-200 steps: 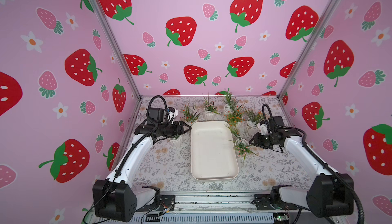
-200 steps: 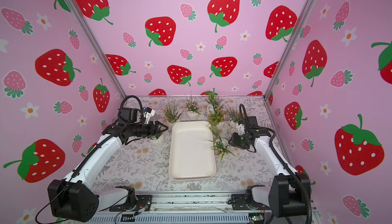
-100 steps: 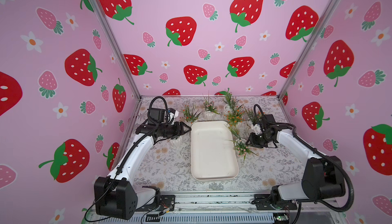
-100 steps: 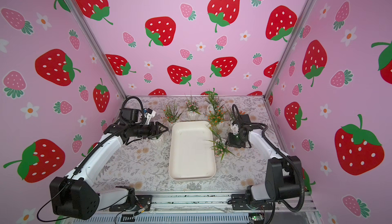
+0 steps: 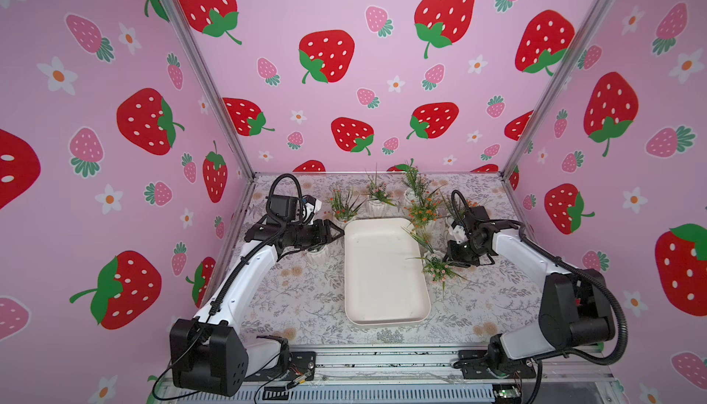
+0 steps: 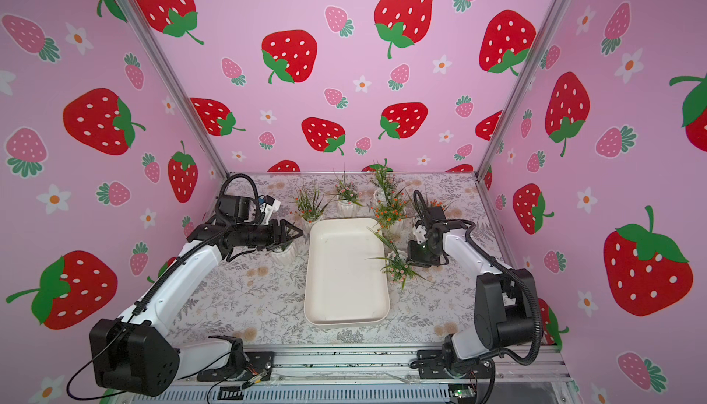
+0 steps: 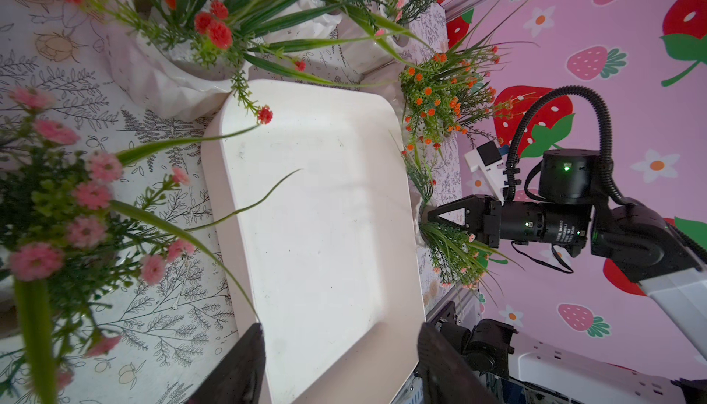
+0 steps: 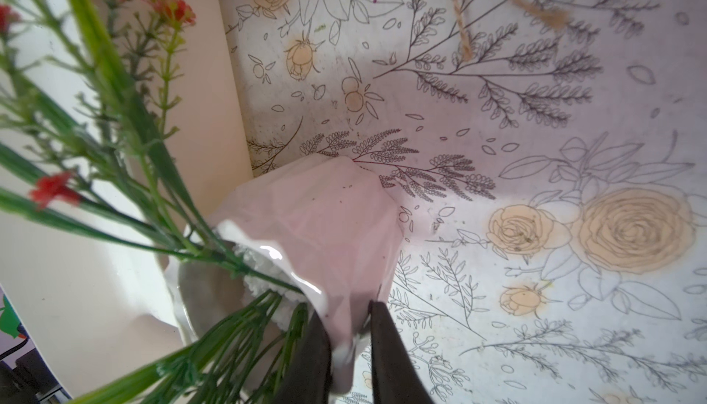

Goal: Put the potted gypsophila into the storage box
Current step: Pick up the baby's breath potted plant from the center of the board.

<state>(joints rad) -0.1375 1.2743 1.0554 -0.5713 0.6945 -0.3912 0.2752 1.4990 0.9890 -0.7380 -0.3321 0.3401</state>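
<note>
The storage box (image 5: 384,272) (image 6: 346,272) lies empty mid-table, a cream tray. My right gripper (image 5: 445,258) (image 8: 350,341) is shut on the rim wall of one potted gypsophila (image 5: 436,264) (image 8: 336,226), which sits just right of the box's edge; its sprigs lean over the box. The pot's wall is pinched between both fingers (image 8: 390,356). My left gripper (image 5: 336,232) (image 7: 340,344) stands open over the box's left rim (image 7: 214,176), holding nothing. A pink-flowered pot (image 5: 317,254) (image 7: 57,210) stands under that arm.
Several more pots crowd the back: red-flowered (image 5: 346,207), pink (image 5: 378,199), orange (image 5: 424,214), and one behind the right arm (image 5: 455,207). Pink strawberry walls close in three sides. A floral cloth (image 5: 306,298) covers the table.
The right arm swung in toward the pot beside the box and its jaws closed on the pot's rim. The left gripper barely moved and narrowed slightly.
</note>
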